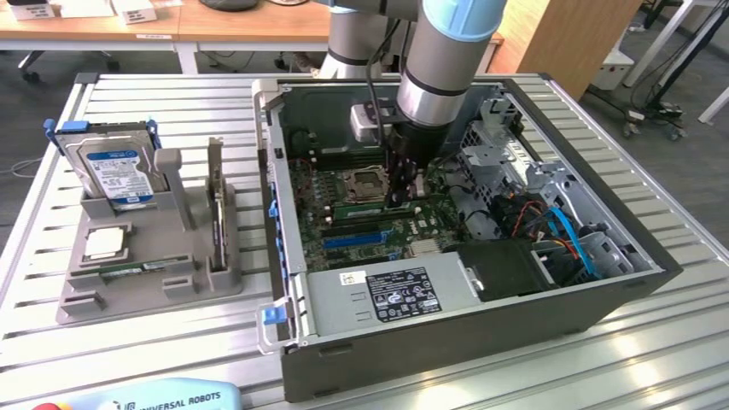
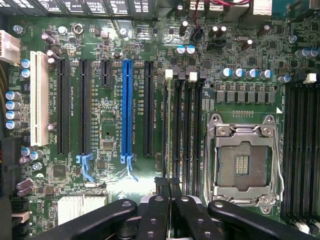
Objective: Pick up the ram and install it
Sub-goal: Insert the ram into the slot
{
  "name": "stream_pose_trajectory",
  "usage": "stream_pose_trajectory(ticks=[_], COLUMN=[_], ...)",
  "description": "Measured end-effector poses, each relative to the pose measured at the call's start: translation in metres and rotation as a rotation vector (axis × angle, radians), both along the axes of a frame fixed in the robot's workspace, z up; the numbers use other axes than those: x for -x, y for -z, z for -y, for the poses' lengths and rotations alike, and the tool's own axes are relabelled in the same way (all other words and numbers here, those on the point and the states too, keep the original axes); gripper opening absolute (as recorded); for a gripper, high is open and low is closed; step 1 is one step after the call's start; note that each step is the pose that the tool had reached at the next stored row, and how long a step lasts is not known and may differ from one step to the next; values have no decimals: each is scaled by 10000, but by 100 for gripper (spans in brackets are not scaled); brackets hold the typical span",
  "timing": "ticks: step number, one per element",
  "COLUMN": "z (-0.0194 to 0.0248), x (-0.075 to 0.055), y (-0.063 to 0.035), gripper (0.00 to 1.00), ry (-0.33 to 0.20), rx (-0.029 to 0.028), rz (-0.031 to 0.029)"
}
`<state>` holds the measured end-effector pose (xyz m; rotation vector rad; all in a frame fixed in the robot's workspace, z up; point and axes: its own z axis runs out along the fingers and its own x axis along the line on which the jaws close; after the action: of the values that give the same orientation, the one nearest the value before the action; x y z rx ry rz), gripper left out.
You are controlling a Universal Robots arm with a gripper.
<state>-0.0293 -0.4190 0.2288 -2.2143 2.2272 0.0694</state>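
Tool point(image 2: 168, 181) closed tight above the memory slots point(image 2: 182, 125) (ram perhaps edge-on between, hard to tell).

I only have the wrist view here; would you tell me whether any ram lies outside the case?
Observer: Yes, one ram stands on edge in the grey holder on the exterior view's left.
Operator: What else sits in that holder?
Observer: A blue-labelled hard drive stands at its back.
Operator: Thank you; what surrounds my view?
Observer: The open case lies on a slatted table, with the arm reaching down into it.
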Motion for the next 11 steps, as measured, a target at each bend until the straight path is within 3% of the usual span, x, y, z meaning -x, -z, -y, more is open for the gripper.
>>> stream_pose_trajectory(ticks=[11], z=[0], x=[0], y=[36], gripper=[11], ry=[1], rx=[0], rz=[0])
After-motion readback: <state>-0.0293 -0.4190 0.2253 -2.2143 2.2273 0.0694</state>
